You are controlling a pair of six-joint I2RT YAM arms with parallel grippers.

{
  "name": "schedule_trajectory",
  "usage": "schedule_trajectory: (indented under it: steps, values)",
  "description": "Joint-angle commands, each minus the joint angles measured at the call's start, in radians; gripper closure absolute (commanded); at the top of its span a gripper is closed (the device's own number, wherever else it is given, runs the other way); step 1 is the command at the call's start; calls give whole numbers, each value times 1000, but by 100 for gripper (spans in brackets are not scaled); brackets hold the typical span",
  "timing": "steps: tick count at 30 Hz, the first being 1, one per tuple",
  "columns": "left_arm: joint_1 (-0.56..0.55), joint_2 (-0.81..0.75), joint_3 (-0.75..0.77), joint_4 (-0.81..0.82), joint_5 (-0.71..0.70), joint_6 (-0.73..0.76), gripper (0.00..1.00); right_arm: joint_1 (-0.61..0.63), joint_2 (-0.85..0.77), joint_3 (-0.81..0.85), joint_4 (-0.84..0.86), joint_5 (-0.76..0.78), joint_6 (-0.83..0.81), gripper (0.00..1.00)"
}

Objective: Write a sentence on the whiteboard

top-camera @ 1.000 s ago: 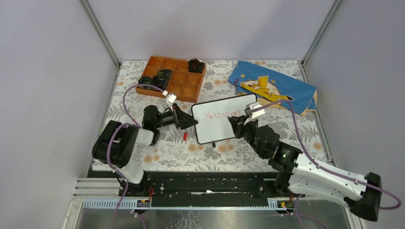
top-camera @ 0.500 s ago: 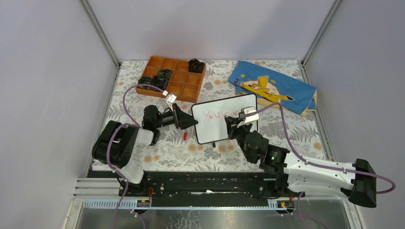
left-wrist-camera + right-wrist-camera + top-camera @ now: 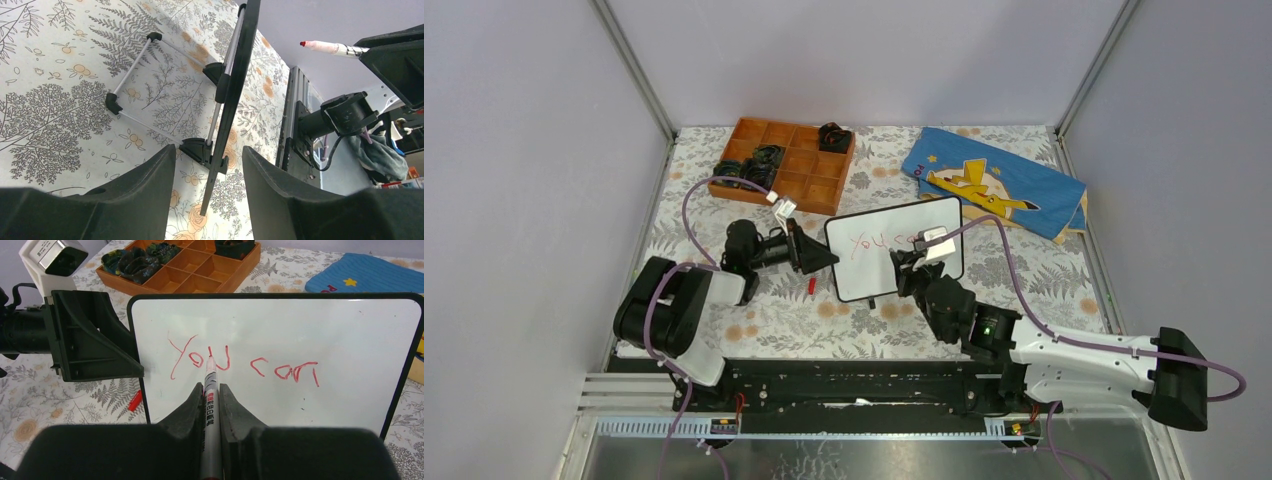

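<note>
Right gripper pinches a marker, tip short of the upright whiteboard with its 1 line of red writing, "You can". Left gripper straddles the whiteboard's left edge, jaws apart, mid-table.

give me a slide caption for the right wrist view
Right gripper aims a red-tipped marker at the whiteboard reading "You can"

The whiteboard stands straight ahead of the right gripper and its marker, blocking passage. To that gripper's left, the left gripper straddles the board's edge. To its right, the table lies open up to the cloth.
</note>
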Motion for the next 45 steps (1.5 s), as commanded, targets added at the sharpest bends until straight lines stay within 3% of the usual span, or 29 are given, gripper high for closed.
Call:
schedule_trajectory:
  steps: [1,9,26,37,45]
  values:
    - [-12,-28,27,-55,-19,72,42,8,-24,-31,72,-33,-37,100]
    - [-13,-20,33,-77,-23,89,43,8,-39,-59,101,10,-2,100]
    - [-32,-57,38,-116,-43,109,48,8,-14,-13,48,-139,10,100]
    - [-57,-48,56,-200,-70,162,49,16,18,9,-31,-128,17,100]
    - [-59,-57,58,-218,-79,182,49,81,62,-48,67,-59,-8,100]
